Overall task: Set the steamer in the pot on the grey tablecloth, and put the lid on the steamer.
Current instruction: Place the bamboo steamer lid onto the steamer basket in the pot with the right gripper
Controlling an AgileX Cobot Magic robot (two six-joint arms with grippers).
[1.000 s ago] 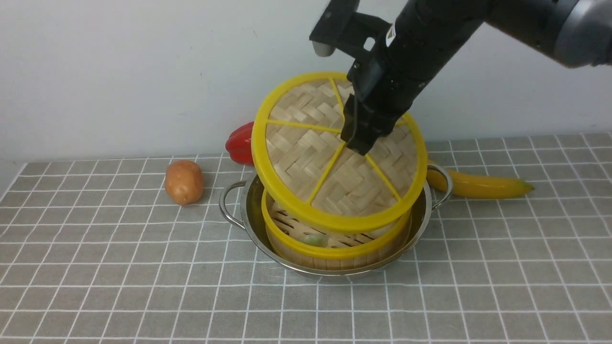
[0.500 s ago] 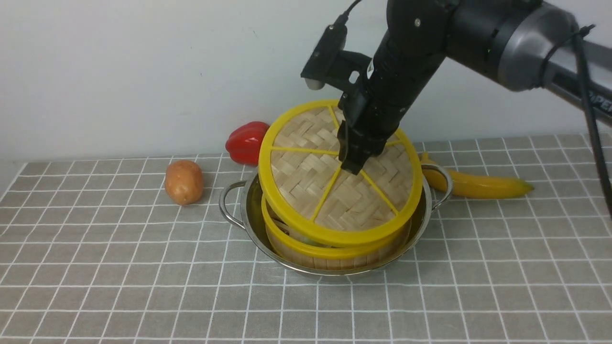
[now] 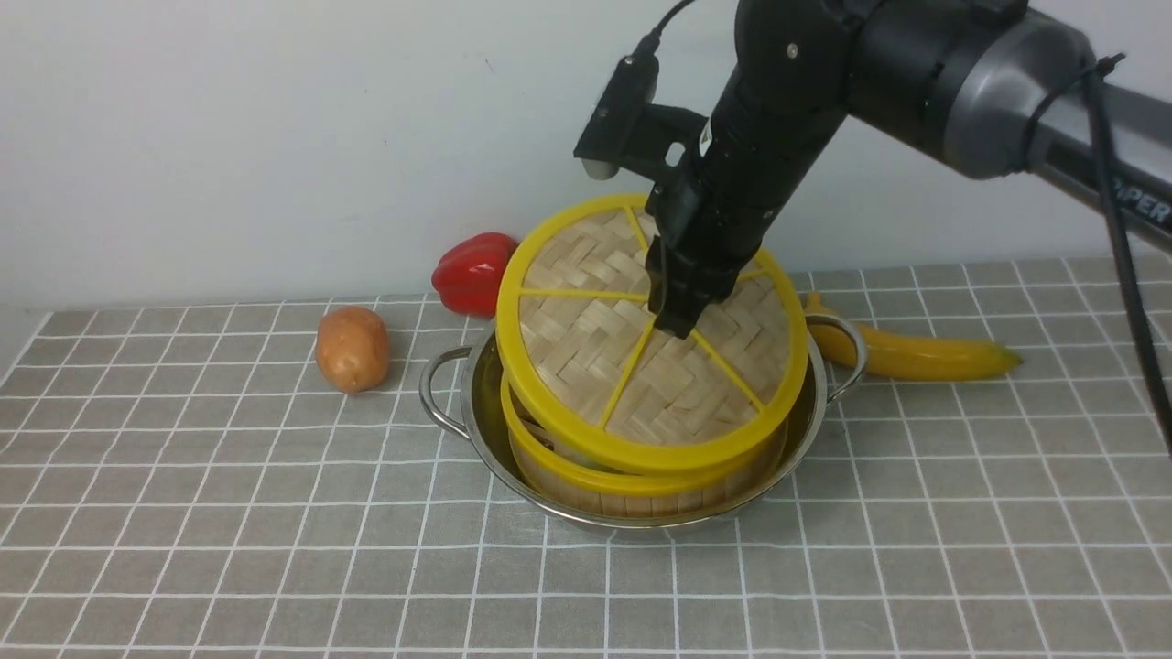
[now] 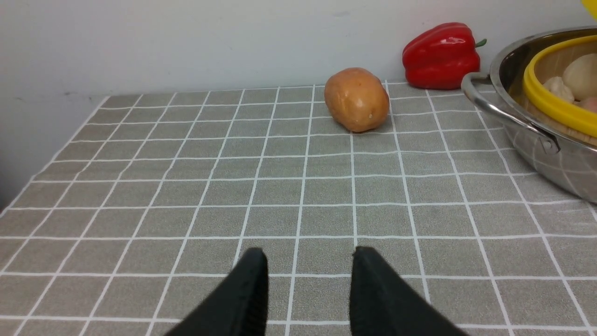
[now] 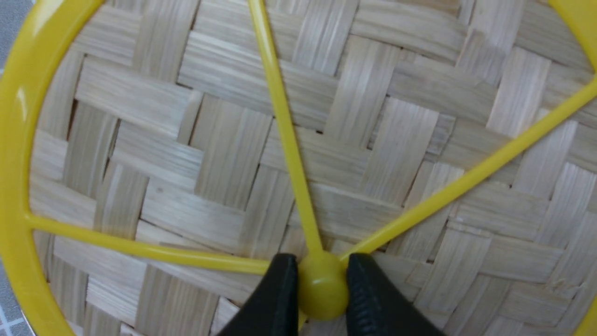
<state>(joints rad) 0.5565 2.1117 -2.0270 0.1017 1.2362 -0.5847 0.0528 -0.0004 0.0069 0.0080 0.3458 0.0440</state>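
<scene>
The steamer (image 3: 641, 490) sits inside the steel pot (image 3: 476, 412) on the grey tablecloth (image 3: 275, 513). The woven lid (image 3: 586, 366) lies over the steamer, still tilted, its near edge low at the steamer's front rim and its far side raised. My right gripper (image 3: 676, 316) comes down from above and is shut on the lid's yellow hub (image 5: 322, 284), one finger on each side. My left gripper (image 4: 308, 261) hovers low over bare cloth to the left of the pot (image 4: 527, 144), open with nothing between its fingers. Pale buns (image 4: 580, 74) show inside the steamer's rim (image 4: 550, 107).
A brown potato (image 3: 352, 348) lies on the cloth left of the pot. A red bell pepper (image 3: 472, 270) sits behind the pot near the wall. A banana (image 3: 925, 357) lies to the pot's right. The cloth's left edge (image 4: 28, 177) borders the wall.
My right arm has lowered the lid from above the steamer down onto it and tipped it flatter. In the last half second it barely moved.
</scene>
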